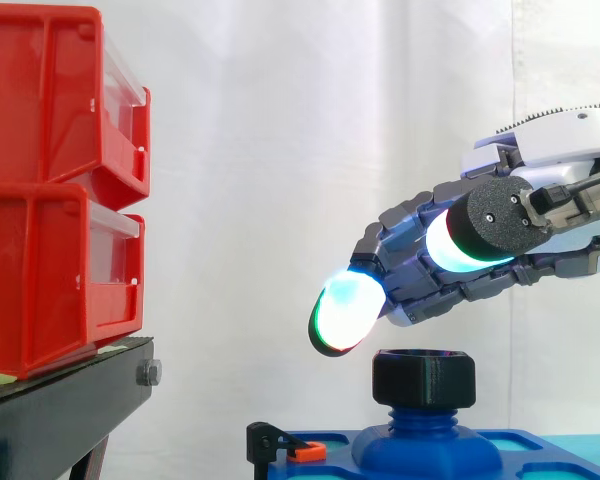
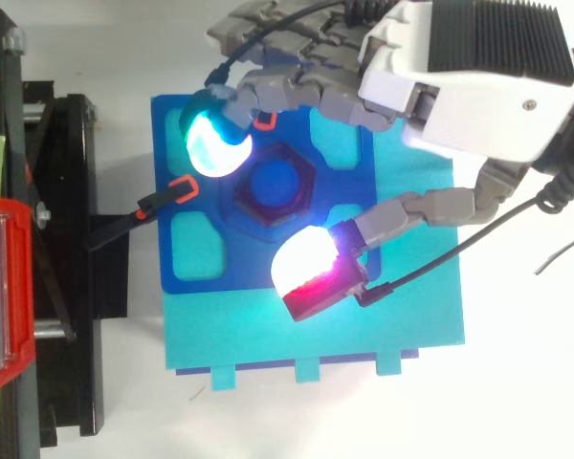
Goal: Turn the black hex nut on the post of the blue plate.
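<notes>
The black hex nut [image 1: 423,380] sits on the blue post at the middle of the blue plate [image 1: 540,450]; from above the nut [image 2: 253,208] is a dark hexagon around the post's round top. My hand [image 1: 420,260] comes in from the right and hovers just above the nut, clear of it. It is open: one glowing cyan fingertip [image 2: 215,143] hangs over the nut's far left side, and a white and red pad [image 2: 306,268] hangs over its near side. Nothing is held between them.
Two stacked red bins [image 1: 50,180] stand on a black stand [image 1: 60,410] at the left. A black clamp with an orange tab [image 2: 177,191] grips the blue plate's left edge. The plate lies on a light blue base [image 2: 402,325].
</notes>
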You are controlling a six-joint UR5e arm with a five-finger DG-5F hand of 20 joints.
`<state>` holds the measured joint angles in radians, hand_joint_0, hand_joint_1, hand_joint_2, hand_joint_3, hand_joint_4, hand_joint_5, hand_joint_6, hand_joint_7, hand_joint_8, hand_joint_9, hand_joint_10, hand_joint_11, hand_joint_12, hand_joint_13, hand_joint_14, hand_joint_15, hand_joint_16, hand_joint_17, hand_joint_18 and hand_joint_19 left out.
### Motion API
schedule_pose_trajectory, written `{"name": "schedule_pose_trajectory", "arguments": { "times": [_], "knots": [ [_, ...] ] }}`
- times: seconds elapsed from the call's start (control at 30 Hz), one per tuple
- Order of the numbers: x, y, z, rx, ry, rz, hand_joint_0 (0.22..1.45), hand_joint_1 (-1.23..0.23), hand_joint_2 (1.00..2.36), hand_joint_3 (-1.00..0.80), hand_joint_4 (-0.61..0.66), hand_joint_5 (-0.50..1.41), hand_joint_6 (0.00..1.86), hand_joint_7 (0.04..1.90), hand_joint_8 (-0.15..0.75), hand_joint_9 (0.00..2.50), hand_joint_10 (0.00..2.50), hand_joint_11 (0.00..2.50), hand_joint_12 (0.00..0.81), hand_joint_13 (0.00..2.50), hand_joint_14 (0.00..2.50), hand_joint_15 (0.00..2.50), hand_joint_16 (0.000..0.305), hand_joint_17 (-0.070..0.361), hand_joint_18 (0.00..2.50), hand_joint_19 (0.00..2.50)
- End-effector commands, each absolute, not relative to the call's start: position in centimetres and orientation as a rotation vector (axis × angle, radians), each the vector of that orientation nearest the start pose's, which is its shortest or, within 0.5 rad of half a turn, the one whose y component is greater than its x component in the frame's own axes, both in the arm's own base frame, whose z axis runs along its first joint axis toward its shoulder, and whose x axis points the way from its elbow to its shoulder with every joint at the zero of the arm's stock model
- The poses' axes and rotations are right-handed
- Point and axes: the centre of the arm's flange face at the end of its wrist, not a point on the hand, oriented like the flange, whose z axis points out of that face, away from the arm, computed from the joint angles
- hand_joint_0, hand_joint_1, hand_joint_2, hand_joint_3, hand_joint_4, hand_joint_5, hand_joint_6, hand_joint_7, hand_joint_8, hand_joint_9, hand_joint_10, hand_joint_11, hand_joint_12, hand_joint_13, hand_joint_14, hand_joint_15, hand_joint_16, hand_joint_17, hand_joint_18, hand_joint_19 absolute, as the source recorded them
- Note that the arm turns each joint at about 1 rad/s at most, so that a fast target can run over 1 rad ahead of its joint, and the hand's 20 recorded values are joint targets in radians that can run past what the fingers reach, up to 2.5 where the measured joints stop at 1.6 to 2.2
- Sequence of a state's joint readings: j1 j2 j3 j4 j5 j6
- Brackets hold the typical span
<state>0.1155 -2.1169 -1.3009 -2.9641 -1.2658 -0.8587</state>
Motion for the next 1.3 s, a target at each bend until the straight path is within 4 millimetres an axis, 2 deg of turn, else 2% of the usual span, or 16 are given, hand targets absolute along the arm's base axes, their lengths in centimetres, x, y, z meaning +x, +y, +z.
{"name": "schedule_pose_trajectory", "arguments": {
  "times": [0.0, 0.07, 0.67, 1.27],
  "knots": [
    [69.71, -8.36, 31.02, 0.708, 1.521, 0.371, 0.42, -0.57, 1.00, -0.50, 0.23, -0.30, 0.50, 0.76, 0.342, 0.00, 0.00, 0.00, 0.505, 0.00, 0.00, 0.34, 0.061, 0.138, 0.00, 0.24],
    [69.73, -8.36, 31.04, 0.706, 1.520, 0.371, 0.41, -0.61, 1.00, -0.50, 0.25, -0.29, 0.50, 0.74, 0.353, 0.00, 0.00, 0.00, 0.512, 0.00, 0.00, 0.30, 0.063, 0.142, 0.00, 0.19],
    [69.76, -8.39, 31.02, 0.689, 1.523, 0.366, 0.42, -0.60, 1.00, -0.50, 0.26, -0.29, 0.50, 0.74, 0.356, 0.00, 0.00, 0.00, 0.512, 0.01, 0.00, 0.31, 0.063, 0.141, 0.00, 0.19],
    [69.78, -8.40, 31.07, 0.682, 1.527, 0.370, 0.42, -0.54, 1.00, -0.50, 0.29, -0.28, 0.50, 0.74, 0.349, 0.00, 0.00, 0.00, 0.504, 0.00, 0.00, 0.28, 0.062, 0.139, 0.00, 0.19]
  ]
}}
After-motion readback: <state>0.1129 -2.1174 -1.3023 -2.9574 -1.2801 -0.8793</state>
